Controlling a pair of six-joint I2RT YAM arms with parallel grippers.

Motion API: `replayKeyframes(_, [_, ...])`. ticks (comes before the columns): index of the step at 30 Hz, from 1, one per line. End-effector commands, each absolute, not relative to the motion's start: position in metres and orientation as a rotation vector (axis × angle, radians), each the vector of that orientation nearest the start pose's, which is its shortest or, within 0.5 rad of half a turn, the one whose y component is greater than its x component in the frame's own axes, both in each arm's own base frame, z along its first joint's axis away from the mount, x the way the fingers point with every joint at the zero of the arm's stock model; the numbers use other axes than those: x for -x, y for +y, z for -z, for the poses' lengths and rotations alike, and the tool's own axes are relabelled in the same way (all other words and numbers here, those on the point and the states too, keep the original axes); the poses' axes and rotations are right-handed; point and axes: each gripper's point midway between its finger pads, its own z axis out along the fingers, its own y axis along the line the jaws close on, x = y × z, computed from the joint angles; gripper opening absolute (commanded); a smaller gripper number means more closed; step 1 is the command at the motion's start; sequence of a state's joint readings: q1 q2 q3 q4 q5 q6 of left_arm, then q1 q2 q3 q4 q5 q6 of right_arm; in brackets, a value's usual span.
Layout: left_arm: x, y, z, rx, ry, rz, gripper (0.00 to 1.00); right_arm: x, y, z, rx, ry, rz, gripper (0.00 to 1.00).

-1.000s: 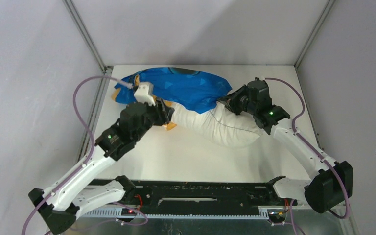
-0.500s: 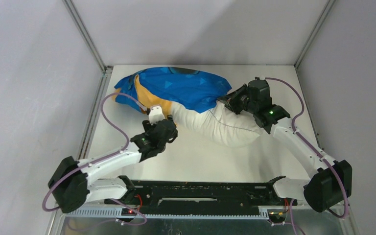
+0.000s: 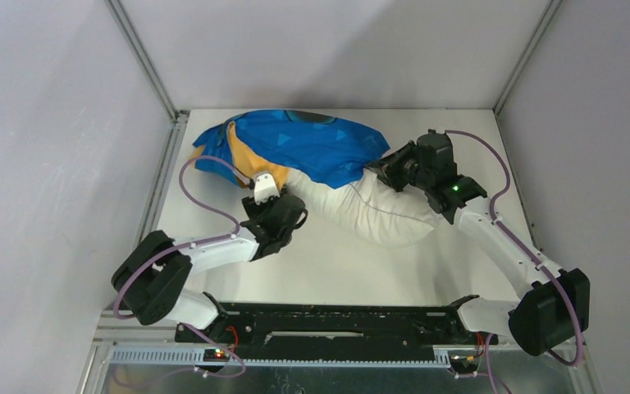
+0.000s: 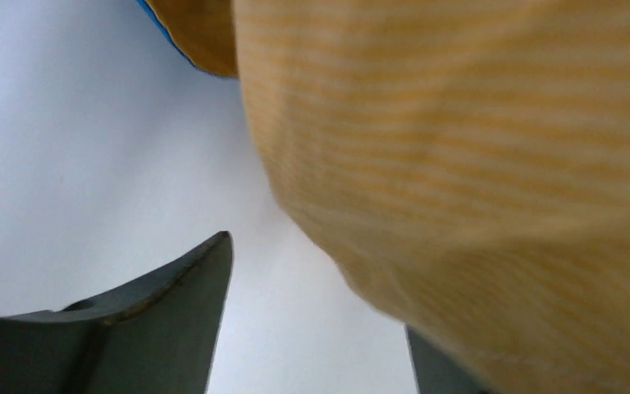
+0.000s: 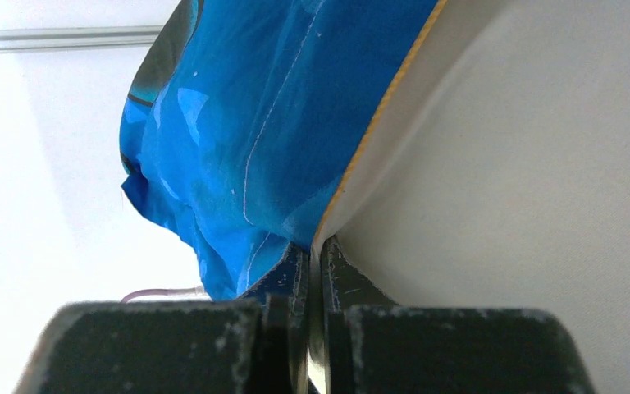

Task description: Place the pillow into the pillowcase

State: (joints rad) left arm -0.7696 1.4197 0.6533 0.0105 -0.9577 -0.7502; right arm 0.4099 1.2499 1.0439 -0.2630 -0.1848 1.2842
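The soft, squashy pillow (image 3: 369,212) lies on the table (image 3: 336,271), partly inside the limp pillowcase (image 3: 312,144). The right pincer (image 5: 312,264) clamps the case's rim; the left pincer (image 3: 289,212), released, should probably take the orange rim.

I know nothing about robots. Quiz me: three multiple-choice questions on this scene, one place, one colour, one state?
1. The pillowcase lies on the table's: A) far part B) near edge C) right-hand corner.
2. Its upper face is: A) red B) blue C) green.
3. The right tool is: A) wide open B) shut on the pillowcase C) out of view.
Answers: 1 A, it lies by the far wall. 2 B, blue faces the top camera. 3 B, it pinches the blue edge.
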Motion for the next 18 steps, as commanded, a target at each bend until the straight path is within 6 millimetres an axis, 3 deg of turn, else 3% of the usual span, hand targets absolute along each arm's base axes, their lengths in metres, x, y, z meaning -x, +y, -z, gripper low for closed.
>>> replayKeyframes(1, [-0.339,-0.117,-0.118,0.493,1.768,-0.169,0.66,-0.342,0.221,-0.299,-0.805,1.957,-1.275,0.00])
replayKeyframes(4, [-0.345,-0.117,-0.126,0.460,1.739,-0.163,0.52,-0.342,0.221,-0.299,-0.805,1.958,-1.274,0.00])
replayKeyframes(7, [-0.350,-0.110,-0.133,0.456,1.733,-0.162,0.29,-0.342,0.222,-0.301,-0.802,1.954,-1.278,0.00])
replayKeyframes(9, [-0.350,-0.108,-0.143,0.448,1.722,-0.149,0.05,-0.340,0.221,-0.302,-0.799,1.952,-1.281,0.00])
replayKeyframes(10, [-0.348,-0.106,-0.149,0.435,1.723,-0.153,0.01,-0.340,0.221,-0.303,-0.796,1.952,-1.279,0.00])
replayKeyframes(14, [-0.334,-0.112,-0.195,0.327,1.693,-0.077,0.00,-0.339,0.216,-0.309,-0.789,1.927,-1.266,0.00])
replayKeyframes(18, [-0.302,-0.156,-0.284,0.025,1.637,0.156,0.00,-0.337,0.213,-0.314,-0.787,1.900,-1.231,0.00])
